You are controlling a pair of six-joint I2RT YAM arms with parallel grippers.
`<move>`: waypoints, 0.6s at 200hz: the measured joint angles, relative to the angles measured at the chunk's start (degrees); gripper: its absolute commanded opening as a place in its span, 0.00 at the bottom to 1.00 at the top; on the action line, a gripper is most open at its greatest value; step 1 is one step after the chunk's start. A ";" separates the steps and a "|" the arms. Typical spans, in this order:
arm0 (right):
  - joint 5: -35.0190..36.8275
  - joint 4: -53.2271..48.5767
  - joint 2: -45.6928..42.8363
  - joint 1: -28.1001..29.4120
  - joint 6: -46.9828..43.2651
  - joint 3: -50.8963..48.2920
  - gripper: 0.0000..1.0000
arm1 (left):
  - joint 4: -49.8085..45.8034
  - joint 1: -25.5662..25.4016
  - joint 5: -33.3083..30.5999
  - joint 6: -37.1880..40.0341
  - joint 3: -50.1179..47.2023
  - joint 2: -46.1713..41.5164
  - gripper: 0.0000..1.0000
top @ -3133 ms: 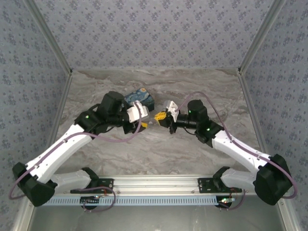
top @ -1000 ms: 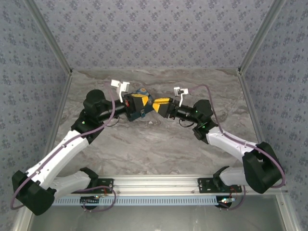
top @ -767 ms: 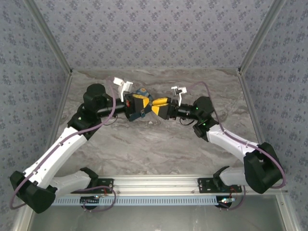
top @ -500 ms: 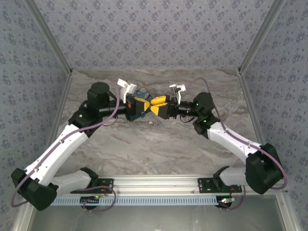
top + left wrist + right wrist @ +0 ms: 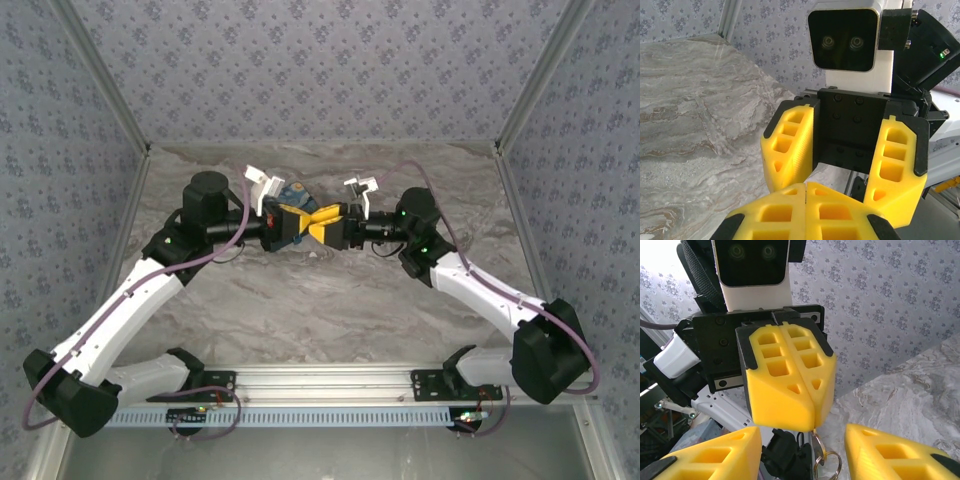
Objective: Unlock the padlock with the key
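Observation:
My left gripper (image 5: pixel 305 221) is shut on the key (image 5: pixel 817 447). The blade is pinched between its yellow fingertips (image 5: pixel 790 410), and the bow and a metal ring (image 5: pixel 828 467) hang below them. My right gripper (image 5: pixel 804 436) faces it head on. It is open, one finger on each side of the key and not touching it. In the left wrist view the right gripper (image 5: pixel 837 175) stands wide just beyond my shut left fingertips (image 5: pixel 805 187). A blue patterned body (image 5: pixel 294 189), which looks like a case, lies on the table behind and under the left gripper, mostly hidden.
The marble table (image 5: pixel 320 300) is enclosed by patterned walls on three sides. Both grippers meet above its far middle (image 5: pixel 315 224). A dark black part (image 5: pixel 785 460) shows below the key. I cannot tell what it is.
Both arms have drawn together. The right gripper has moved left until its fingers flank the left fingertips and the key, and its jaws have opened. The left gripper has shut.

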 measured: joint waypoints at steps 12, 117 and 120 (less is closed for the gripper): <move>-0.13 -0.37 0.00 0.00 -0.04 0.00 0.42 | 0.00 0.00 0.00 0.00 0.00 0.00 0.00; -0.07 -2.78 -0.24 -0.11 -2.58 -0.04 0.19 | 0.00 0.00 -0.22 0.42 0.00 0.00 0.00; -0.07 -2.78 -0.24 -0.13 -2.64 -0.07 0.18 | 0.00 0.00 -0.22 0.42 0.00 0.00 0.00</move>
